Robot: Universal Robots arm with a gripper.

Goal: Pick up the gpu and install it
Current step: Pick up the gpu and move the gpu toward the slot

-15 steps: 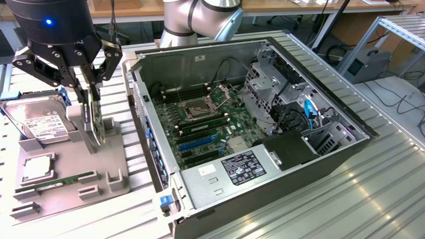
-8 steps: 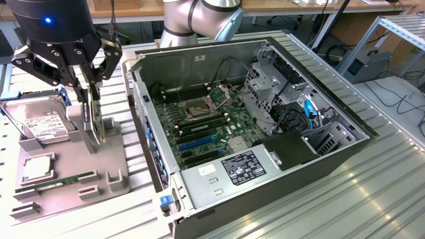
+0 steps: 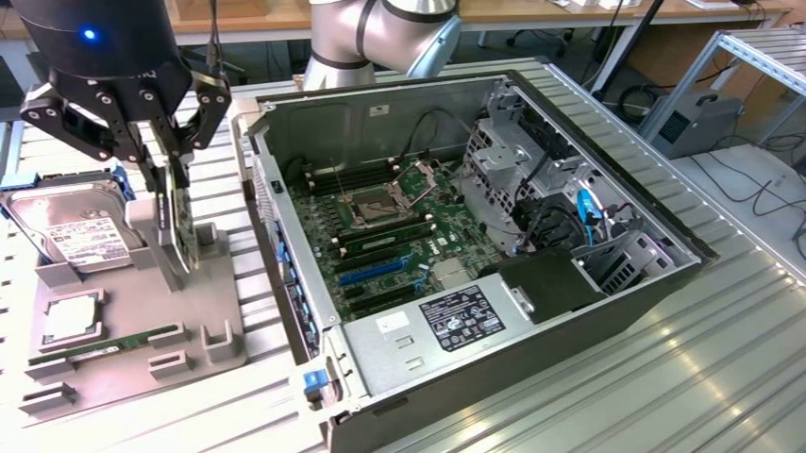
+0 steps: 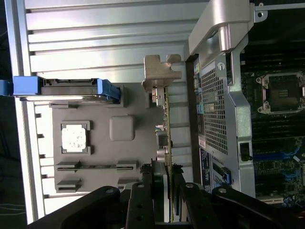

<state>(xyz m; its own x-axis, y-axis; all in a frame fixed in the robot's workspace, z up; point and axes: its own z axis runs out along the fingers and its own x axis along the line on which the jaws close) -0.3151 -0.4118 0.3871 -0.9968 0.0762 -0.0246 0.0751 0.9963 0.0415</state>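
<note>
Ribbed aluminium was seen as the counter, with desks and cables behind it. On it an open case was laid on its side, and a grey tray was placed just beside the case, at the exterior view's left.

The tool was positioned over the tray, and its fingers were clamped on the upper edge of the gpu. The gpu was held on edge above its holder in the tray, between the hard drive and the case. Whether its lower edge was already free of the holder could not be told.

Several risks were judged. Only a narrow strip of a thin board was gripped, so the gpu could be turned or slipped between the fingers if it were moved sharply. If it were raised at a tilt, its lower edge could be caught in the holder and the tray could be dragged. The case rim was very near, so it could be struck by the gpu in a low sideways move.

The flat faces of the gpu were turned sideways, one toward the case. Its long axis was judged to run level, about parallel to the near case wall. The metal bracket was at the end toward the hard drive.
</note>
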